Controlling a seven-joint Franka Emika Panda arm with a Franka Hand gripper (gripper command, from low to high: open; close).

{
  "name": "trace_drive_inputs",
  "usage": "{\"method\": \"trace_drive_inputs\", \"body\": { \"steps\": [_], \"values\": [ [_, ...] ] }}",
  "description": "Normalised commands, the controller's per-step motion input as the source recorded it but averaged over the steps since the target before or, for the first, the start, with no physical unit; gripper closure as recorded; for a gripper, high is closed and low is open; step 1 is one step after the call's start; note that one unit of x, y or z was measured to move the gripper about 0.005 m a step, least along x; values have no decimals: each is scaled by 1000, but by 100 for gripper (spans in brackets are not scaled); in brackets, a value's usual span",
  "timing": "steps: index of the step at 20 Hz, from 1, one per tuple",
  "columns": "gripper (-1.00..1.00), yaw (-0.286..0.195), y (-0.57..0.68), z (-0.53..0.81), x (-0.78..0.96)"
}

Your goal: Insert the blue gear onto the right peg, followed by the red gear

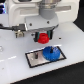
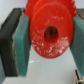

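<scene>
Robotics lab bench setup, plain white table [image 1: 15,70], grey black-bordered base plate [image 1: 34,58] on it, white robot arm [image 1: 47,15] above the plate

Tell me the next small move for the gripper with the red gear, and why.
Probably carry the red gear over the blue gear and start lowering it. The gripper is shut on the red gear, its pads pressing both sides, holding it above the plate. The blue gear already lies on the plate, apparently on its peg, and the red gear hangs toward the exterior view's left of it.
</scene>
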Motion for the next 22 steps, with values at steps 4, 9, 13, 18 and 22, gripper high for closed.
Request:
{"method": "trace_drive_inputs", "body": {
  "steps": [4,9,13,18,22],
  "values": [
    [100,0,64,289,536],
    [100,0,99,148,418],
    [100,0,-19,7,185],
    [100,0,76,12,38],
    [100,0,6,17,58]
  ]
}}
